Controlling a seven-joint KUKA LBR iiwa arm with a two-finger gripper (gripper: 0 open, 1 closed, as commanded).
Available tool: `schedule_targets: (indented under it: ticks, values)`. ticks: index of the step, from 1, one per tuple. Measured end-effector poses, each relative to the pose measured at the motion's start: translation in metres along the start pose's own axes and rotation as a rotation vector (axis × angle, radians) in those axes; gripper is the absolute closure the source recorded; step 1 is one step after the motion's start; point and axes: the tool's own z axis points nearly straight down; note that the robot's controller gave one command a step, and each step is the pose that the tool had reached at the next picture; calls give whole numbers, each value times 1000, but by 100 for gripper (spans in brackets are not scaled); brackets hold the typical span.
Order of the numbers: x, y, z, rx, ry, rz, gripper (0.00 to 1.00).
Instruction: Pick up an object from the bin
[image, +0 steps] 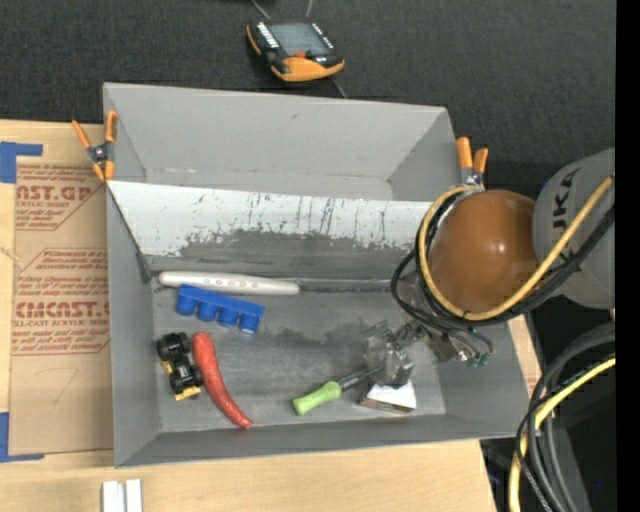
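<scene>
Where the bin's (300, 130) floor nears its front right corner, the gripper (392, 362) sits low, just over the dark shaft of a green-handled tool (316, 399) and a white wedge (393, 399). Open or closed, I cannot tell.

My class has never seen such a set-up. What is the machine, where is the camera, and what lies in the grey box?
One camera looks down on a grey metal bin. A robot arm, under a brown cover with cables, reaches in from the right. Its jaws sit low at the bin's right front, over a green-handled tool and a small white piece; whether they grip anything is unclear. Further left lie a red pepper-shaped toy, a black-and-yellow toy car, a blue block and a white stick.
</scene>
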Motion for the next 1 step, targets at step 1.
schedule_targets:
  ticks: [1]
  values:
    - [-3, 4, 7, 2, -3, 34, 100]
